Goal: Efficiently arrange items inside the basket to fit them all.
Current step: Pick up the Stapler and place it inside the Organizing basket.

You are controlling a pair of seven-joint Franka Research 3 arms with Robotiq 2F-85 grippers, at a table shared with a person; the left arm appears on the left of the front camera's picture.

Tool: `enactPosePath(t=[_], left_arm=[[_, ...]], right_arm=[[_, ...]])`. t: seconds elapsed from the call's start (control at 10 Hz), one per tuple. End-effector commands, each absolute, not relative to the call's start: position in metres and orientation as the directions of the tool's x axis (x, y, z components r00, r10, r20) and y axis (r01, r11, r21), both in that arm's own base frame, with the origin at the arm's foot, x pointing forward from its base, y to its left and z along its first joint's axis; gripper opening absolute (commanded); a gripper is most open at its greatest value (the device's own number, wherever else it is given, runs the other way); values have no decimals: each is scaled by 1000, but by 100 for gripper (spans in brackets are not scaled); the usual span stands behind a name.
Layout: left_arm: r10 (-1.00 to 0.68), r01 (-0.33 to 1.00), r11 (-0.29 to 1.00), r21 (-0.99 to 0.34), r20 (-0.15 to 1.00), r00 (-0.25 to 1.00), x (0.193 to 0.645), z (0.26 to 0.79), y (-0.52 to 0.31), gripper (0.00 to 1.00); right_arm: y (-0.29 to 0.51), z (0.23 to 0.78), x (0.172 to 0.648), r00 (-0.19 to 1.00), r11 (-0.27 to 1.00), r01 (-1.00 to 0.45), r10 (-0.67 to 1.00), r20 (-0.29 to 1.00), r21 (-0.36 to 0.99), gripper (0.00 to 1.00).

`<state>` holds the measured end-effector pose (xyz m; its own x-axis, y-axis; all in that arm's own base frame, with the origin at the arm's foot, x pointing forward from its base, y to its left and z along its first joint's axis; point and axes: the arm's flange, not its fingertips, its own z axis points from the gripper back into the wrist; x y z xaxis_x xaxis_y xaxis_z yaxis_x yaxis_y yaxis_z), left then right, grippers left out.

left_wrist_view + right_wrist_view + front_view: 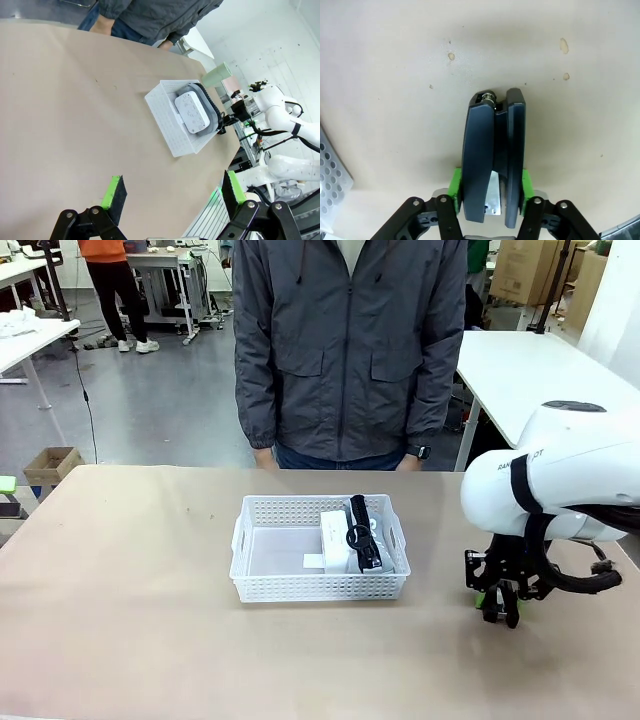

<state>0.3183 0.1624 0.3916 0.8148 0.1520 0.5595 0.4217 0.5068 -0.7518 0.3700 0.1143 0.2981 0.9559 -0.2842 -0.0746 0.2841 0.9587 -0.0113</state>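
Note:
The white basket (320, 588) sits mid-table, also seen in the left wrist view (166, 119) and at the left edge of the right wrist view (330, 172). In its right half lie a small white box (335, 533) (192, 112) and a grey pouch (209, 126), whose black strap (362, 530) runs alongside the box. My right gripper (500, 607) (492, 186) is down at the table right of the basket, shut on the black stapler (495, 150). A pale green cup (217, 75) stands beyond the basket. My left gripper (172, 192) hangs open above the table, holding nothing.
A person in a grey jacket (345, 350) stands at the far edge, hands low behind the table edge. The basket's left half is bare. Bare tabletop (120, 590) lies to the left of the basket and in front of it.

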Motion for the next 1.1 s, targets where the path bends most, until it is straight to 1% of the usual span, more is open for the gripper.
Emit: enactPosePath(t=[0.0, 0.1, 0.2, 0.5, 0.6, 0.7, 0.8, 0.9, 1.0], left_arm=[[157, 415, 497, -762, 549, 821, 316, 395, 162, 100], [157, 415, 497, -762, 549, 821, 316, 395, 162, 100], [157, 415, 497, -762, 549, 821, 316, 395, 162, 100], [157, 415, 497, -762, 549, 821, 316, 395, 162, 100], [157, 415, 497, -762, 549, 821, 316, 395, 162, 100], [157, 415, 497, -762, 549, 821, 316, 395, 162, 100], [157, 415, 497, -762, 549, 821, 316, 395, 162, 100], [157, 415, 497, -762, 549, 821, 316, 395, 162, 100], [157, 415, 497, -762, 549, 821, 316, 395, 162, 100]], right_arm=[[111, 291, 374, 962, 963, 266, -269, -55, -52, 13], [111, 291, 374, 962, 963, 265, -268, -55, -53, 4], [111, 291, 374, 961, 962, 266, -269, -57, -53, 0], [109, 293, 373, 963, 964, 259, -263, -57, -69, 0], [103, 307, 369, 972, 972, 228, -231, -49, -63, 0], [98, 330, 359, 987, 989, 147, -149, -55, -35, 0], [96, 358, 342, 1000, 1000, 22, -22, -21, 8, 0], [96, 382, 324, 991, 991, -129, 127, 34, 47, 0], [96, 399, 306, 949, 947, -308, 299, 97, 91, 0]])
